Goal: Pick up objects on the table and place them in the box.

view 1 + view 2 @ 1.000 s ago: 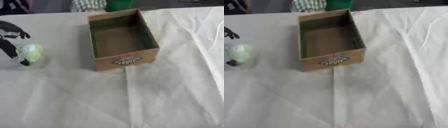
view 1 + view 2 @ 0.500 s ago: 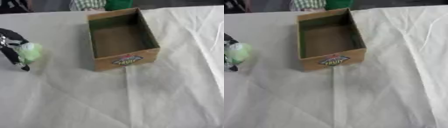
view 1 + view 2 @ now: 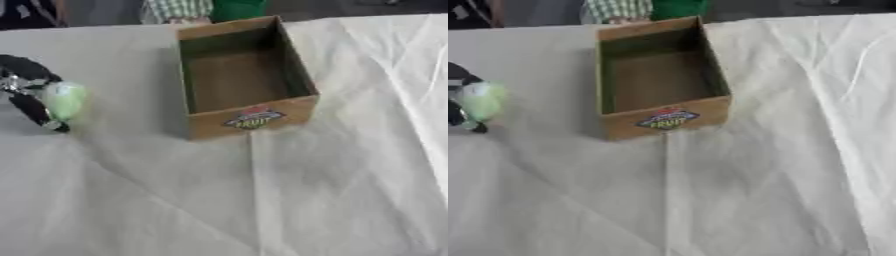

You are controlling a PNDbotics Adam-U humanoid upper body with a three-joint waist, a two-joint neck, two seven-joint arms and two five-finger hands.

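Note:
A pale green rounded object (image 3: 65, 98) is at the far left, above the white cloth. My left hand (image 3: 26, 95) is black and its fingers curl round this object from the left and below. The open cardboard box (image 3: 249, 116) stands at top centre, empty inside, with a fruit label on its near wall. The hand and object are well to the left of the box. My right hand shows in neither view.
A creased white cloth (image 3: 289, 200) covers the table. A person in a checked shirt (image 3: 178, 8) and a green thing (image 3: 236, 7) show beyond the far edge, behind the box.
My left hand has carried the green object a little to the right, towards the box, and slightly down. The box has not moved.

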